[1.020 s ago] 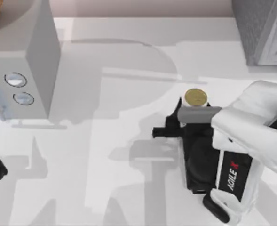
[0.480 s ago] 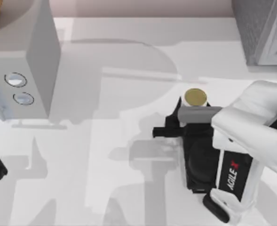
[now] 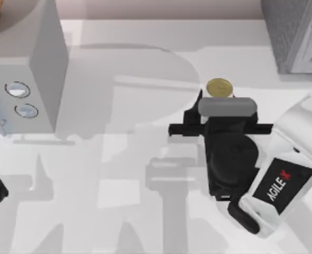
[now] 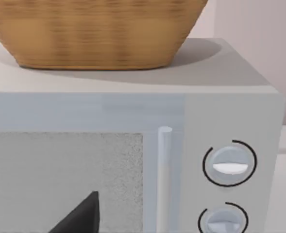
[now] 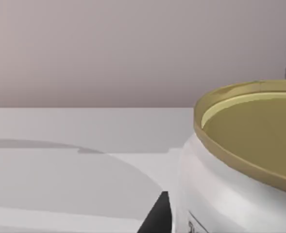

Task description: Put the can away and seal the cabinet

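Can [image 3: 219, 88] is held upright above the table right of centre, right gripper [image 3: 217, 105] tight around it, so any further lift toward the cabinet [image 3: 296, 34] risks slipping or tipping it; left arm parked by the microwave [image 3: 26, 79].

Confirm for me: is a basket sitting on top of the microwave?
Yes, the wicker basket rests on the microwave's flat top in the left wrist view.

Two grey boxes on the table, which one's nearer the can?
The cabinet at the top view's far right; the can, at the right gripper, sits well closer to it than to the two-knob microwave at left.
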You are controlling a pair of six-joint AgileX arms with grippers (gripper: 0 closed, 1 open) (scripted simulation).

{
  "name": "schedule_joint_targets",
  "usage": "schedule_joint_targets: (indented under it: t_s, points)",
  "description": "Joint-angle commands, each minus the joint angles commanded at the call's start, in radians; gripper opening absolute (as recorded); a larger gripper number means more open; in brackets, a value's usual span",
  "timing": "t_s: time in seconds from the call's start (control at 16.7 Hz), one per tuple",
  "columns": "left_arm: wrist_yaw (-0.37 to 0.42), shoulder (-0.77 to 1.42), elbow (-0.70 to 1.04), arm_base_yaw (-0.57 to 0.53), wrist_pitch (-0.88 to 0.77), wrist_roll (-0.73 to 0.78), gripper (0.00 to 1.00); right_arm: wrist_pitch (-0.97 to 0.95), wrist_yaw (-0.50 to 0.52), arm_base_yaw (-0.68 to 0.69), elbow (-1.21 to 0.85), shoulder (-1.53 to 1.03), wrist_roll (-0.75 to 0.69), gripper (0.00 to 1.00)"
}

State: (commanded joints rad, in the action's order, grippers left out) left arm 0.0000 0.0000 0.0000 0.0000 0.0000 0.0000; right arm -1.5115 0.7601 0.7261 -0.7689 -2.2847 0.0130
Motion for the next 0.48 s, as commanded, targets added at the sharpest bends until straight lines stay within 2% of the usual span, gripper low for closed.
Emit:
schedule_joint_targets:
  t_s: [0.48]
  points:
    - [0.0, 0.0, 0.0, 0.0, 0.0, 0.0, 1.0, 0.361, -0.004, 0.001, 0.023, 0.381, 0.005, 0.0]
